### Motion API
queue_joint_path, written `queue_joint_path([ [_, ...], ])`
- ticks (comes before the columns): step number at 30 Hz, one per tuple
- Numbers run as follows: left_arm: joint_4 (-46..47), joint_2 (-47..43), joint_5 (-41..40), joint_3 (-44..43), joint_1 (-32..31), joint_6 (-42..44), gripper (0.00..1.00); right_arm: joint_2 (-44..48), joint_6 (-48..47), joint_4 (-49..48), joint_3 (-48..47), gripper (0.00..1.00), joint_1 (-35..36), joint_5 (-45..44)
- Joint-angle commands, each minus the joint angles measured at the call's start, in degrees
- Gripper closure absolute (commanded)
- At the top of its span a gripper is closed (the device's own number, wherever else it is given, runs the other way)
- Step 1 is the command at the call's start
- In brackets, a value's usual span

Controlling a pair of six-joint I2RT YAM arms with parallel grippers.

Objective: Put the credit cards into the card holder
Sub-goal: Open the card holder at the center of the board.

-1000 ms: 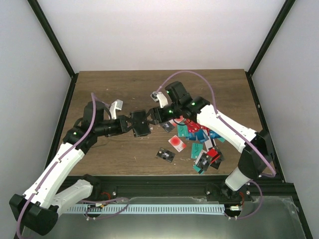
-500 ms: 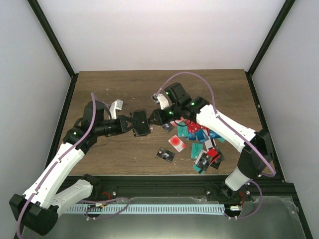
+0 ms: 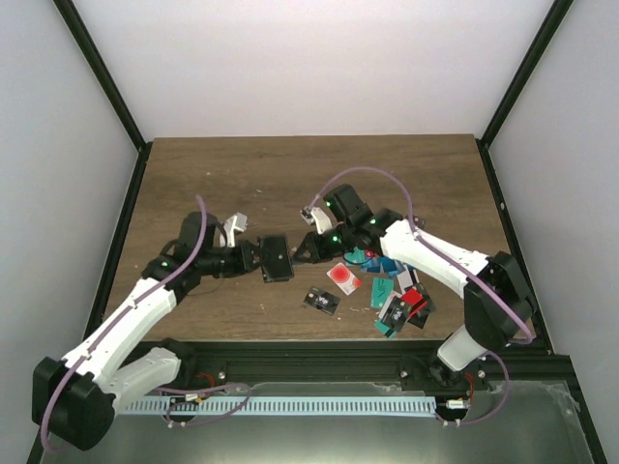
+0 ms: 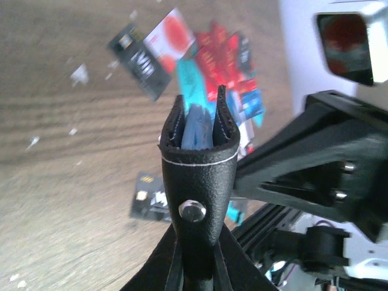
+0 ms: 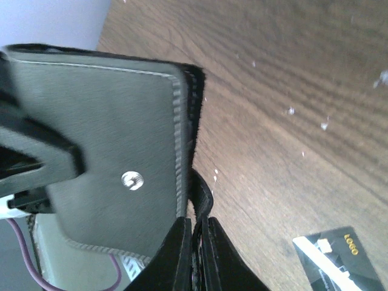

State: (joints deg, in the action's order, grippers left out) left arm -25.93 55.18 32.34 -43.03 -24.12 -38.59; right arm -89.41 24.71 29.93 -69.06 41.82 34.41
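My left gripper (image 3: pixel 259 259) is shut on the black card holder (image 3: pixel 277 258) and holds it well above the table at the middle. In the left wrist view the card holder (image 4: pixel 197 163) stands between my fingers with its blue-grey inside (image 4: pixel 197 130) showing and a snap stud on its back. My right gripper (image 3: pixel 302 248) is shut on the holder's black snap tab (image 5: pixel 200 193), next to the grey flap (image 5: pixel 115 145). The credit cards (image 3: pixel 387 275) lie in a red, teal and black pile to the right. A white card with a red circle (image 3: pixel 341 278) lies apart.
A black card (image 3: pixel 321 301) lies alone near the front of the table, also seen as a black card (image 5: pixel 339 257) in the right wrist view. The dark frame rail (image 3: pixel 319 353) runs along the near edge. Bare wood (image 3: pixel 290 174) lies behind the arms.
My right gripper has shut on the holder's tab. Both grippers and the holder have moved a little toward the near edge.
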Motion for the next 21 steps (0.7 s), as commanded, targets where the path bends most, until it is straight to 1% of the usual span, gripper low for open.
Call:
queue_joint_path([
  [1, 8.4, 2.6, -0.4, 6.7, -0.1, 0.5, 0.88, -0.6, 4.5, -6.9, 5.1, 0.99, 0.3, 4.7],
  [5, 12.3, 8.1, -2.0, 10.3, 0.0, 2.0, 0.79, -2.6, 6.5, -12.1, 8.2, 0.99, 0.3, 6.9],
  [9, 13.2, 13.7, -4.5, 10.7, 0.0, 3.7, 0.59, -5.3, 7.8, -16.2, 10.4, 0.99, 0.3, 8.5],
  [11, 10.1, 15.8, -8.0, 9.0, 0.0, 4.7, 0.47, -6.8, 8.2, -17.1, 11.0, 0.99, 0.3, 8.9],
  [12, 8.5, 16.4, -9.4, 8.1, 0.1, 5.3, 0.44, -7.3, 8.4, -17.7, 11.4, 0.99, 0.3, 9.0],
  [16, 2.8, 14.8, -13.6, 5.0, -0.3, 6.7, 0.30, -7.9, 9.1, -19.0, 12.3, 0.99, 0.3, 9.4],
  [19, -0.1, 12.4, -14.9, 3.4, -1.0, 7.2, 0.25, -8.2, 9.1, -19.0, 12.3, 0.99, 0.3, 9.4],
  [21, -0.5, 11.6, -14.6, 3.4, -1.8, 7.2, 0.21, -8.5, 9.0, -19.0, 12.0, 0.99, 0.3, 9.3],
])
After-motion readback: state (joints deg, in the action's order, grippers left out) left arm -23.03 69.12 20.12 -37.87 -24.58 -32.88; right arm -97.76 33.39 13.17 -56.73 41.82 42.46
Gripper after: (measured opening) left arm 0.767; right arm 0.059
